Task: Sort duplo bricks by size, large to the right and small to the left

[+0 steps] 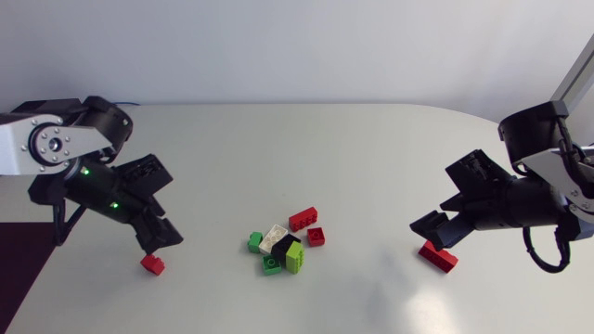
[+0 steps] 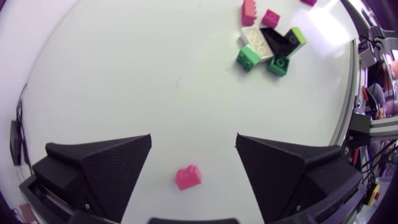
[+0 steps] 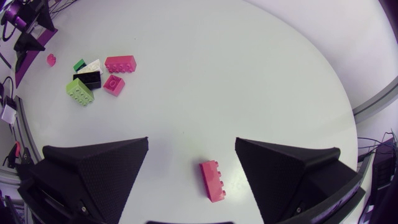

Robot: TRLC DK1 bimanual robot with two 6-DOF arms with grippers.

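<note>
A small red brick (image 1: 152,264) lies on the table at the left, just under my left gripper (image 1: 156,243). In the left wrist view this small brick (image 2: 188,177) sits loose between the wide open fingers (image 2: 102,165), touching neither. At the right, a large red brick (image 1: 438,256) rests on the table below my right gripper (image 1: 434,228). The right wrist view shows that long brick (image 3: 212,180) lying free between open fingers (image 3: 102,168). A pile of mixed bricks (image 1: 286,245) stays in the middle: a long red one (image 1: 303,219), a small red one (image 1: 316,236), plus white, black and green ones.
The pile lies right of the left gripper (image 2: 270,43) and left of the right gripper (image 3: 96,74). The table's (image 1: 371,158) front edge runs well clear of both placed bricks.
</note>
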